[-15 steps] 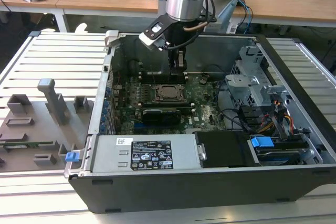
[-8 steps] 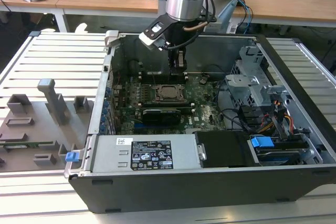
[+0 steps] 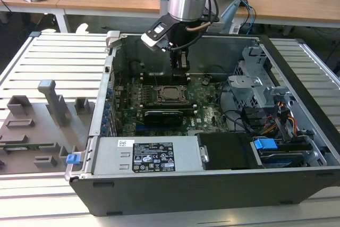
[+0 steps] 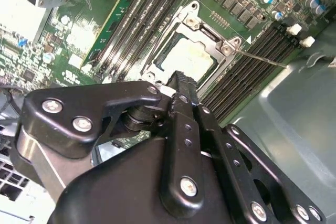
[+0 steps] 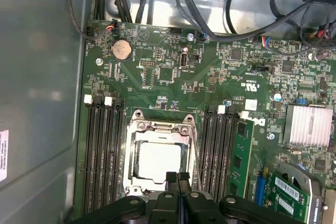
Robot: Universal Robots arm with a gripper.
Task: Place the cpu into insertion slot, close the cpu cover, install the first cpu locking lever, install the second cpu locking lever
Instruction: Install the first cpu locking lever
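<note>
Pincer point(image 5: 178, 178): seen narrow in the first wrist view, fingertips pressed together, nothing held.
Cpu point(image 5: 159, 161): seated in the insertion slot point(image 5: 129, 153); found mid-frame in the exterior view.
Cpu cover point(image 5: 160, 128): laid flat around the cpu.
Relation: fingertips hover above the cpu and its cover; in the exterior view the cpu lies just below the pincer.

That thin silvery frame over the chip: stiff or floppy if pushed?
The cpu cover looks like thin sheet metal, so probably stiff, slightly springy and light. Its centre is cut out around the cpu, so its narrow sides might bend under a hard push.
</note>
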